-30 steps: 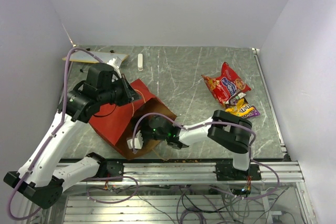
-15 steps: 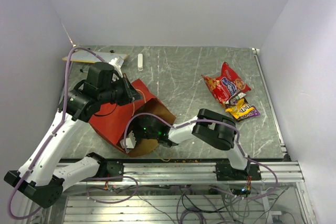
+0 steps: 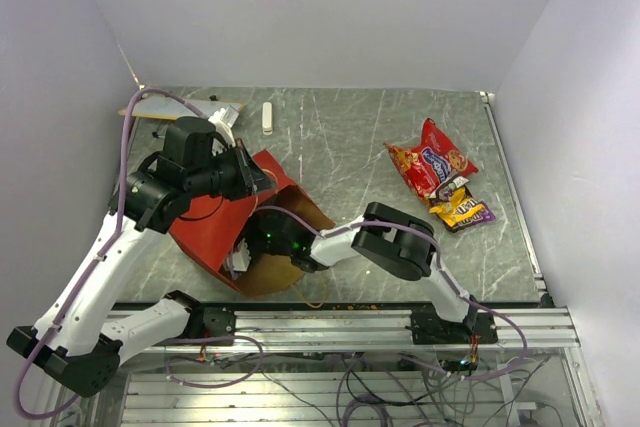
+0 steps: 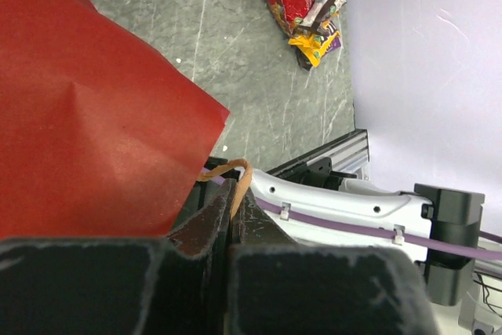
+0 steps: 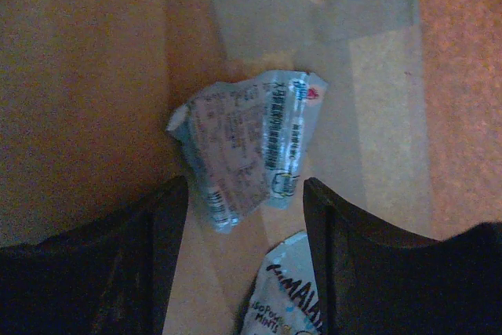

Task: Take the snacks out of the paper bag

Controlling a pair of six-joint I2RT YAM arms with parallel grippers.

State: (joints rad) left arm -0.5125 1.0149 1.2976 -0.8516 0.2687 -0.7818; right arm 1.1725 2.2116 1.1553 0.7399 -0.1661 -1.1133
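The paper bag [image 3: 205, 229] lies on its side in the left middle of the top view. It is red outside and brown inside. Its open mouth faces the lower right of the frame.

The left gripper [image 4: 233, 203] has its two fingers pressed tight together. They are clamped on the thin tan string handle [image 4: 240, 172] at the edge of the bag. In the left wrist view, the red paper fills the upper left of the frame.

The right arm [image 3: 395, 242] reaches from the lower right across to the bag mouth. Its gripper is deep inside the bag. The right gripper [image 5: 245, 187] has its fingers apart. A crumpled silver packet [image 5: 249, 151] lies on the brown paper in the middle of the right wrist view. The packet's low end sits between the two finger tips. I cannot tell if a finger touches it. A second silver packet [image 5: 286, 297] peeks in at the bottom, just beside the right finger.

Other snacks lie out on the grey surface [image 3: 340, 147], at the right of the top view and well apart from the bag. There is a big red bag [image 3: 432, 159] with a blue logo. Just below it sit a yellow packet [image 3: 453, 209] and a purple packet [image 3: 479, 215], all touching in one small pile.

A small white stick [image 3: 267, 117] lies near the top edge of the surface.
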